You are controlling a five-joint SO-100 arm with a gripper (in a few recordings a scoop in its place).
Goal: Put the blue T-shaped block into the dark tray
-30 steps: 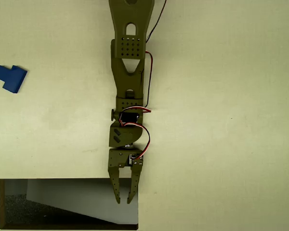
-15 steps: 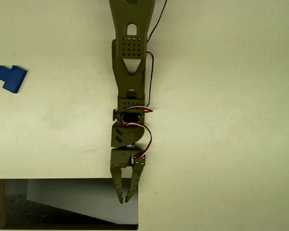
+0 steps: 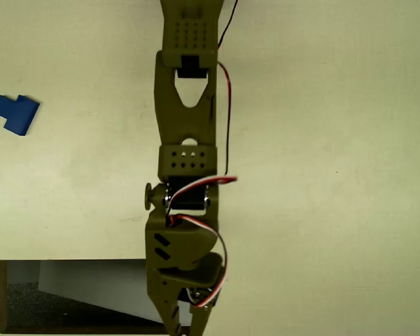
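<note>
Blue T-shaped block (image 3: 15, 115) lies untouched far left; gripper (image 3: 184, 327), jaw state unclear, hangs over the dark tray (image 3: 1, 297), well apart.

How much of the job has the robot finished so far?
Nothing looks done yet. The blue T-shaped block lies alone on the table, far left in the overhead view. The arm stretches over the right end of the dark tray, far from the block. Left: reach the block, grab it, drop it in the tray.

Plain pale cream tabletop (image 3: 336, 140), evenly lit.
</note>
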